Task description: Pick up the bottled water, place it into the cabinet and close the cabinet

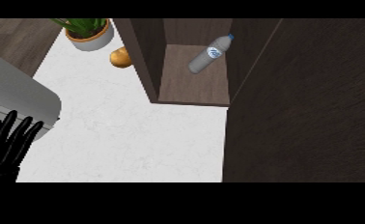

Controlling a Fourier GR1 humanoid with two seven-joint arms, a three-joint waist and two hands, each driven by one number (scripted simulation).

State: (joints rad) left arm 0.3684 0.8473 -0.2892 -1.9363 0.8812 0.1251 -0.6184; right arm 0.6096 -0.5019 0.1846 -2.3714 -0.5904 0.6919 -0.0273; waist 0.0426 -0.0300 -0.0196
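The bottled water (209, 54), clear with a blue cap and a label, lies tilted on the shelf inside the dark wood cabinet (192, 85), leaning toward the cabinet's right wall. No hand touches it. The cabinet door (299, 107) is a large dark panel that fills the right side of the head view and stands open. My left hand (16, 141) shows at the lower left edge with straight fingers pointing up, far from the cabinet. My right hand does not show.
A potted green plant (88, 33) stands at the back left of the white counter (128, 136). An orange object (120, 57) sits beside the cabinet's left wall. A large grey rounded object stands at the left edge.
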